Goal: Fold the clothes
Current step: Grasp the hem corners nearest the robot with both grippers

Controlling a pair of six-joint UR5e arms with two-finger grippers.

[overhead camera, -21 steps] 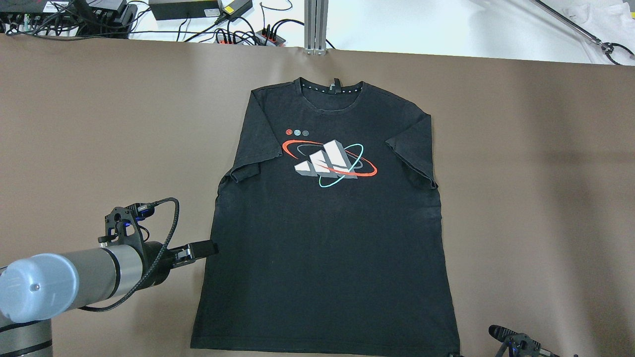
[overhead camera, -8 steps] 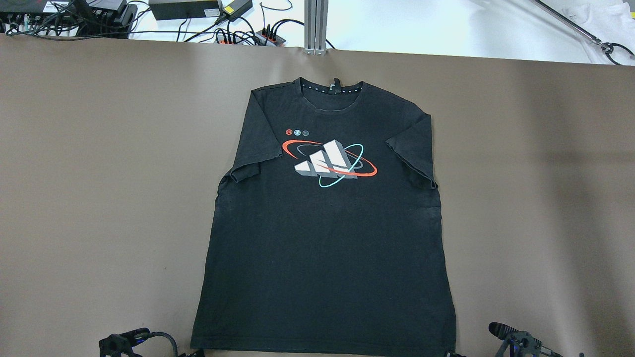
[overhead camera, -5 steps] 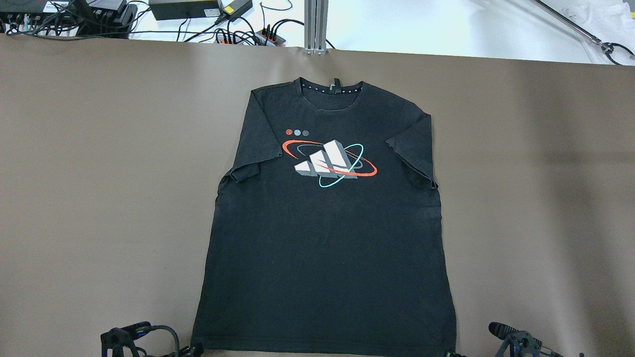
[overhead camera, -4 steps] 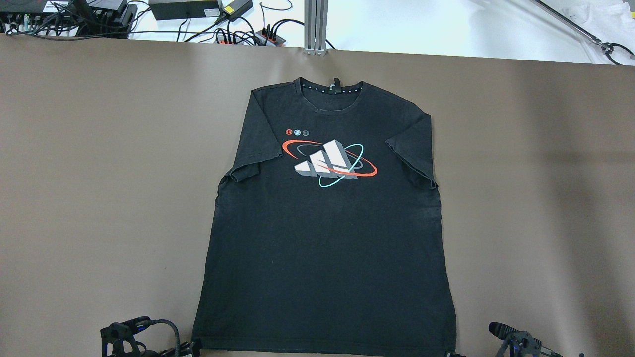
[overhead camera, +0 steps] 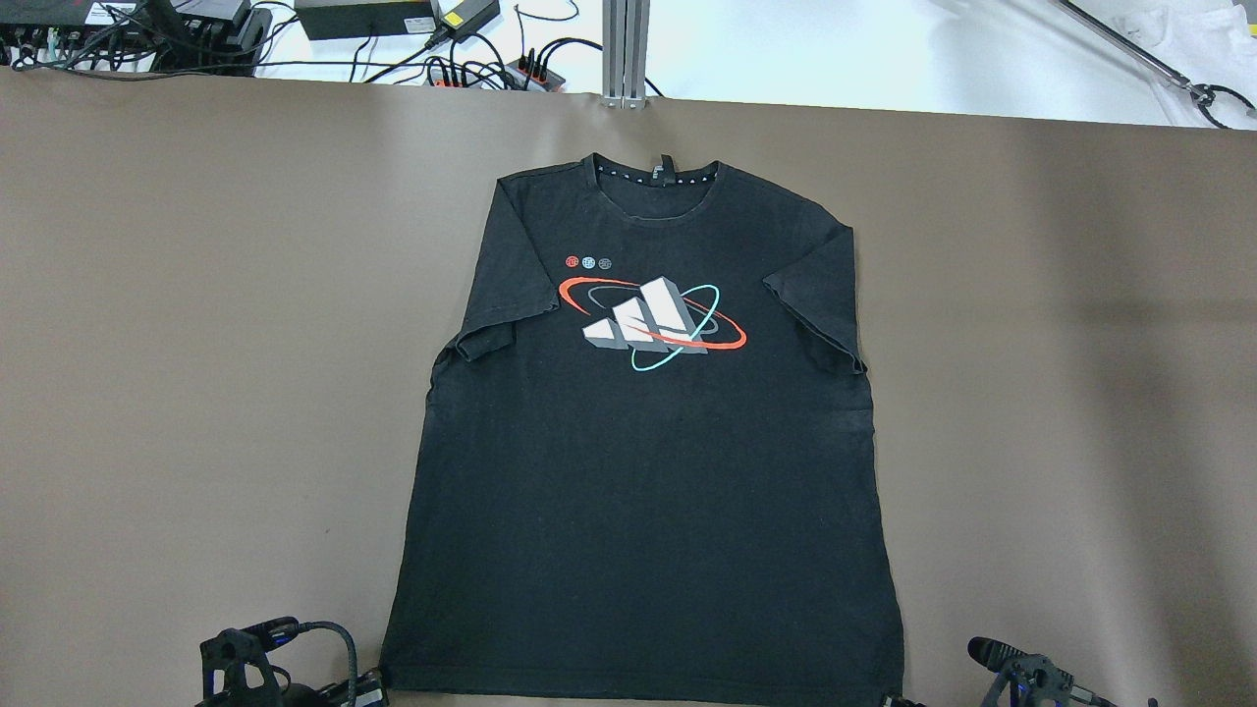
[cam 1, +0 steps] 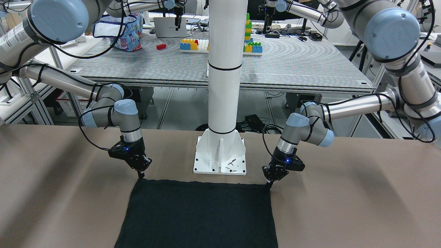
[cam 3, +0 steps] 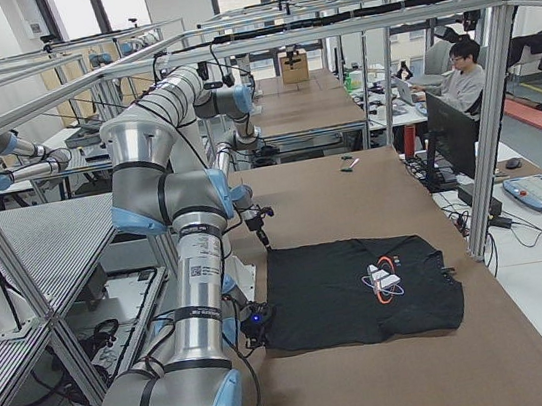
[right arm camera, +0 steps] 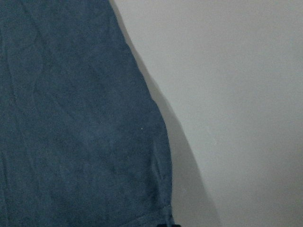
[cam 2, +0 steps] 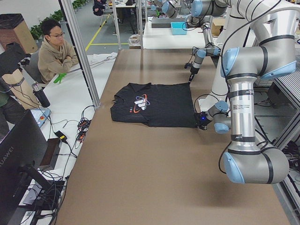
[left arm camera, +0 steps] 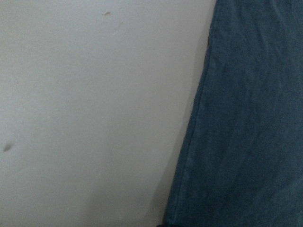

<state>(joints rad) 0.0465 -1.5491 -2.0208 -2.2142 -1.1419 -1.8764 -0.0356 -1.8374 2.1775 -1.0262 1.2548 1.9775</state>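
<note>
The black T-shirt (overhead camera: pixel 643 471) lies flat and face up in the middle of the bench (overhead camera: pixel 196 295). Its collar (overhead camera: pixel 656 177) is toward the far edge on the operators' side, and its hem runs along the robot's edge. A red, white and teal print (overhead camera: pixel 653 319) sits on the chest, and both short sleeves lie angled down against the body.

At the hem's left corner the left end effector (cam 1: pixel 269 183) points steeply down, its tip right at the fabric's corner. The fingers look drawn close together, but I cannot tell whether they are closed or have hold of the hem. The left wrist view shows bare bench on its left and the shirt's side edge on its right.

Between the two arms, just behind the hem, stands the white pillar (cam 1: pixel 224 69) on its base plate (cam 1: pixel 220 156), which is narrower than the hem.

At the hem's right corner the right end effector (cam 1: pixel 140 174) is posed likewise, tip down at the corner. Its fingers are closed, most likely on the hem. The right wrist view shows fabric on its left and bench on its right.
</note>
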